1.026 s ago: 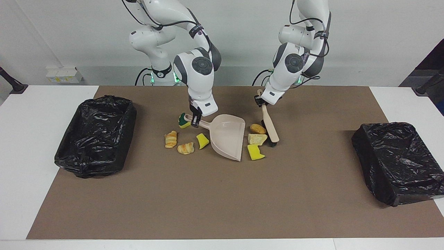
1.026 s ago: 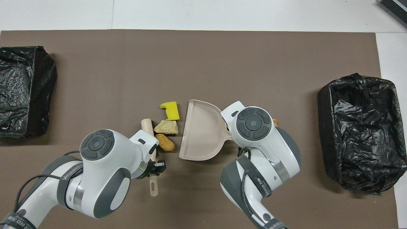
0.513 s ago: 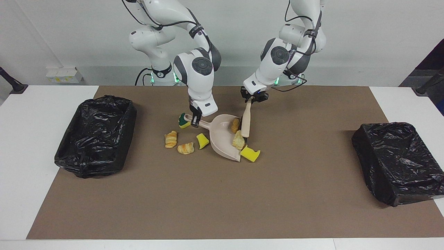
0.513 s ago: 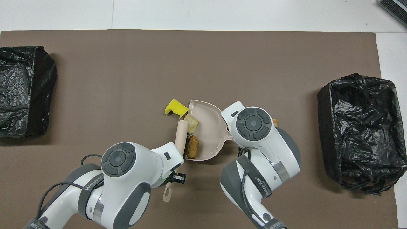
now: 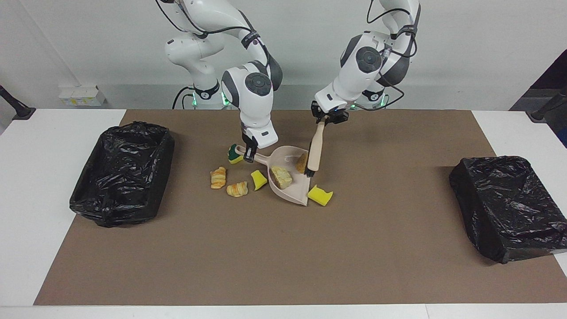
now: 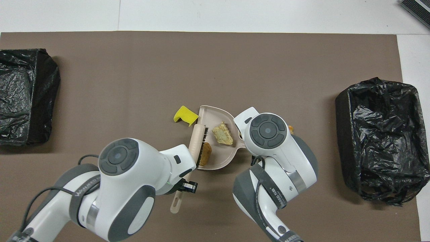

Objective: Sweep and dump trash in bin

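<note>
Facing view: the right gripper (image 5: pixel 249 152) pinches the dustpan (image 5: pixel 290 188) handle. The left gripper (image 5: pixel 326 119) grips the brush (image 5: pixel 314 153). Two bread lumps (image 5: pixel 281 177) sit in the dustpan.

Overhead view: a yellow sponge (image 6: pixel 184 114) touches the dustpan's (image 6: pixel 218 160) open edge, with bare brown mat (image 6: pixel 215 70) around.

Bright, even light from above; soft short shadows under the arms, glare on the black bags (image 5: pixel 122 173), focus sharp.

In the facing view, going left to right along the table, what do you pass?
Open black-lined bin → two croissant pieces → small yellow sponge piece → dustpan → notched yellow sponge → covered black bin.
</note>
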You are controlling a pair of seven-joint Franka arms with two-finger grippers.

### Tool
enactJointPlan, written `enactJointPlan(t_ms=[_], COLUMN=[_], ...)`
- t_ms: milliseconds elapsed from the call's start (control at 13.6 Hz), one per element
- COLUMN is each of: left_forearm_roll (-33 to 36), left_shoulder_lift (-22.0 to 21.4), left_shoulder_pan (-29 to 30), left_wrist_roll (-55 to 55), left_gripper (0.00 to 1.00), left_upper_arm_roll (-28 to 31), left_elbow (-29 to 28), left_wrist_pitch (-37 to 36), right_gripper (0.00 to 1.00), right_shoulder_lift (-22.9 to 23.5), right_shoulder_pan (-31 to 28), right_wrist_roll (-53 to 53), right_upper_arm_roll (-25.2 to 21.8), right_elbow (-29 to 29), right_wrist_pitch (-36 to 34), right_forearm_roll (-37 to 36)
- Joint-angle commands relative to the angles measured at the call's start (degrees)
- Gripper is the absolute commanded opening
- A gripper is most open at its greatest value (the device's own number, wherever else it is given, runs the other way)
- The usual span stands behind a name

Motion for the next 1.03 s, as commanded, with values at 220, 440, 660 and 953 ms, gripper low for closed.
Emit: enactJointPlan(t_ms=[220,440,660,953], left_forearm_roll=[8.3,8.5,8.2,2.2], left_shoulder_lift=[7.7,13.0,12.9,10.6], left_shoulder_pan=[9.9,9.6,8.1,1.7], left_wrist_roll=[8.9,10.7,10.9,10.7], left_gripper=[0.0,0.0,0.0,0.0], left_upper_arm_roll=[-0.2,-0.3,-0.6,-0.8], left_elbow=[3.9,3.1,1.2,-2.0], left_wrist_pitch=[1.2,7.6,8.4,8.5], right_gripper=[0.0,0.0,0.0,0.0], right_shoulder_lift=[-1.5,-1.5,-1.5,-1.5], right_shoulder_pan=[0.1,0.1,0.1,-0.1], right_wrist_roll=[2.0,2.0,2.0,1.9], right_upper_arm_roll=[0.3,0.3,0.3,0.3], right_elbow=[-2.1,-2.1,-2.1,-2.3], right_wrist_pitch=[1.6,1.6,1.7,1.5], right_forearm_roll=[-1.2,-1.2,-1.2,-1.2])
